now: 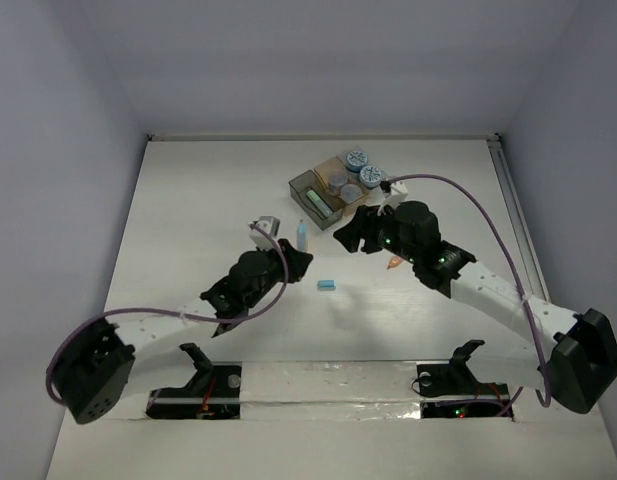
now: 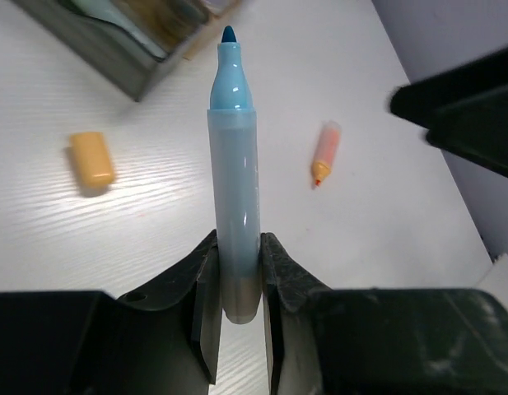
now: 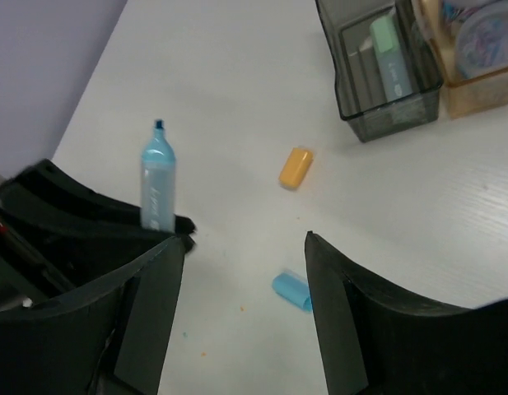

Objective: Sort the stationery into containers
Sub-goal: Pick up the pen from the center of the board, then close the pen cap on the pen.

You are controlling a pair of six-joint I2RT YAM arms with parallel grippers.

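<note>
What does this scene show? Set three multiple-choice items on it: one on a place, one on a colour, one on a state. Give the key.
1. The green stick lies: A in the dark grey box; B in the left gripper; C in the right gripper.
2. The left gripper's marker is: A orange; B light blue; C pink.
3. The right gripper is: A shut on the marker; B shut on the green stick; C open.
Key: 1 A, it shows through the box's translucent wall; 2 B, the clamped barrel is light blue; 3 C, its jaws stand wide apart with nothing between.
</note>
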